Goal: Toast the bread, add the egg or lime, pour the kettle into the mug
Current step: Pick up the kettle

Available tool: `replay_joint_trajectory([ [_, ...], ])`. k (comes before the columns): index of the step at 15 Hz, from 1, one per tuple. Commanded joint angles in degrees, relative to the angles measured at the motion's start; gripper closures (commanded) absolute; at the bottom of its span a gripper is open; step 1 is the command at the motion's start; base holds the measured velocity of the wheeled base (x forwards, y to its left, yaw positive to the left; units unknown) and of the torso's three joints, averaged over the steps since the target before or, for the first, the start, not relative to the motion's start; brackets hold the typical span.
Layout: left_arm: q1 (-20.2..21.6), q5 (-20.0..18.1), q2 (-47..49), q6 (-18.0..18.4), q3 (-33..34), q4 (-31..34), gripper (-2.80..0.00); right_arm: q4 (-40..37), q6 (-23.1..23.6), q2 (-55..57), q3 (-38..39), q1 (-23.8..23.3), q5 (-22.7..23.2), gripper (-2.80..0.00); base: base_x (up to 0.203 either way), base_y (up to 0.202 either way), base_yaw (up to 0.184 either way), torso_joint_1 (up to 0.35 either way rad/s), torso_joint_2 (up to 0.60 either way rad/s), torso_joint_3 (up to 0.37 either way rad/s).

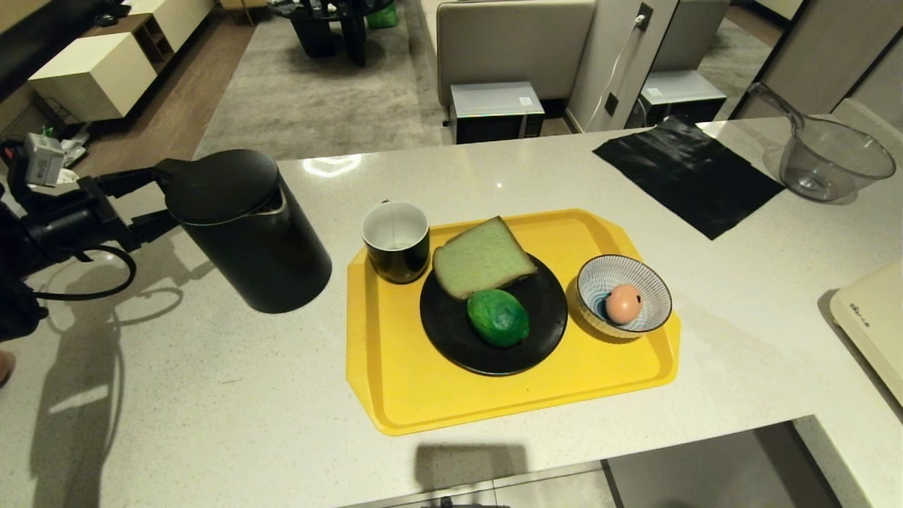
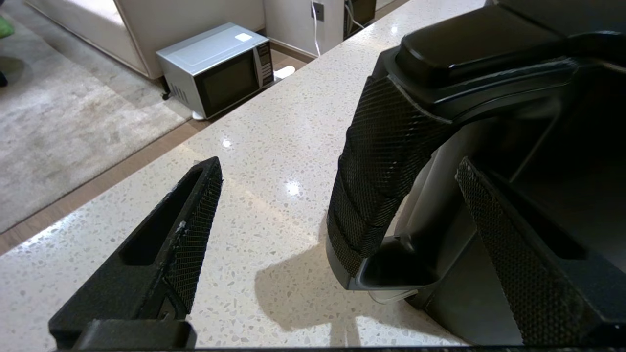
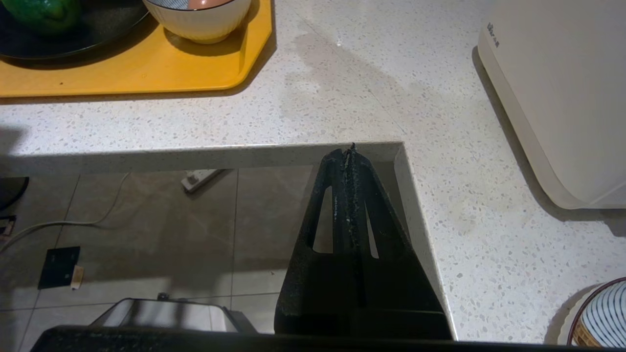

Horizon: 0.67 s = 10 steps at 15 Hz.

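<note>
A pale speckled bench (image 1: 211,395) filled the kitchen, and the kettle (image 1: 247,226) stood left of the yellow tray (image 1: 395,395). The left pincer (image 2: 337,210) gaped wide around its handle (image 2: 386,161), gripping nothing. The right pincer (image 3: 349,161) sat clamped shut, empty, off the bench edge. Squeeze off-centre and that tall kettle could twist, slopping past the mug (image 1: 395,240).

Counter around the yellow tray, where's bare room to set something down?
Bare counter lies in front of the kettle, and between the yellow tray and the cream appliance. The tray is crowded: mug, black plate, striped bowl.
</note>
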State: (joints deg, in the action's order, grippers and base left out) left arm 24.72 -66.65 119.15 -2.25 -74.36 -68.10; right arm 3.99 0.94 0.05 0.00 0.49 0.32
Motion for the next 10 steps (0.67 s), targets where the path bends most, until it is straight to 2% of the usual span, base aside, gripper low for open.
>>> replay_joint_trajectory([
  [1, -0.5, -0.1, 0.9, -0.1, -0.2, -0.4, -2.8, 0.1, 0.0, 0.0, 1.6, 0.0, 0.0, 0.0, 0.0, 0.0, 0.0, 0.0, 0.0, 0.0],
  [5, -1.6, 2.6, 2.2, -0.2, -2.1, -0.3, -2.8, 0.1, 0.0, 0.0, 1.6, 0.0, 0.0, 0.0, 0.0, 0.0, 0.0, 0.0, 0.0, 0.0],
  [10, -2.2, 3.9, 2.4, -0.1, -2.8, -0.7, -2.8, 0.1, 0.0, 0.1, 1.6, 0.0, 0.0, 0.0, 0.0, 0.0, 0.0, 0.0, 0.0, 0.0],
])
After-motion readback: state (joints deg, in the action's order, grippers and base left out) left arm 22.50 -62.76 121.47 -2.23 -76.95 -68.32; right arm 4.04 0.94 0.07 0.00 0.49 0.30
